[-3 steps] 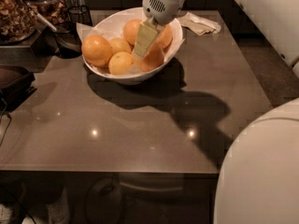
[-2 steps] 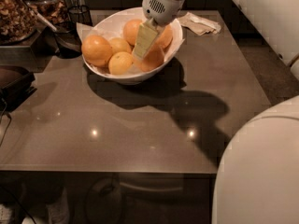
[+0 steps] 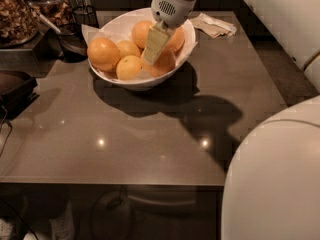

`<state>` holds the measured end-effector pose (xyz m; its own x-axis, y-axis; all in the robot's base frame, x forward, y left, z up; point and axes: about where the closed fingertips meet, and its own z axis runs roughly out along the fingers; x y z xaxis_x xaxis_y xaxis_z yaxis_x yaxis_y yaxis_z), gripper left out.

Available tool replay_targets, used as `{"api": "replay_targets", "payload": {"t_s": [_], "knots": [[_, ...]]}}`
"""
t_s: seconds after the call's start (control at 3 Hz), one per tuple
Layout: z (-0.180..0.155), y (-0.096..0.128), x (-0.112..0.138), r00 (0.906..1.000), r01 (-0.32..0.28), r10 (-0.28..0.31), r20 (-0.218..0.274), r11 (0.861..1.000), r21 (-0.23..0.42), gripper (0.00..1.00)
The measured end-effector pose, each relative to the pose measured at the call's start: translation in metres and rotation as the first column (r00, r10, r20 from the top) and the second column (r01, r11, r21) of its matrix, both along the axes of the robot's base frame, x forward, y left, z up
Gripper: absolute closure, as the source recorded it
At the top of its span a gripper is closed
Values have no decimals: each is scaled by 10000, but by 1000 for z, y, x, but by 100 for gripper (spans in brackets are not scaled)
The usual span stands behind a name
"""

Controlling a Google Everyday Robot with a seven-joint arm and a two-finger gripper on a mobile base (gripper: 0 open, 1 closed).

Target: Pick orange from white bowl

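Observation:
A large glossy white bowl (image 3: pixel 120 30) with a slanted rim stands at the far middle of the grey table. It holds several oranges; the nearest ones are a big one at the left (image 3: pixel 103 54) and a smaller one at the front (image 3: pixel 129 67). My gripper (image 3: pixel 152 51) reaches down into the bowl from above, its pale fingers (image 3: pixel 156 43) lying between the oranges, beside an orange at the right (image 3: pixel 163 64). That orange is partly hidden behind the fingers.
A crumpled cloth (image 3: pixel 214 25) lies behind the bowl at the right. Dark containers and a jar of food (image 3: pixel 18 15) stand at the far left, with a black tray (image 3: pixel 15 90) at the left edge. The robot's white body (image 3: pixel 275 179) fills the near right.

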<state>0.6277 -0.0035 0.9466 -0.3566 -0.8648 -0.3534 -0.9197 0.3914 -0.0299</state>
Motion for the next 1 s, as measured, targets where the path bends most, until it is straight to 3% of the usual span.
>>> {"api": "replay_targets", "payload": {"t_s": [1.0], "knots": [[-7, -7, -5, 9998, 96, -92, -182, 9997, 225, 45]]}}
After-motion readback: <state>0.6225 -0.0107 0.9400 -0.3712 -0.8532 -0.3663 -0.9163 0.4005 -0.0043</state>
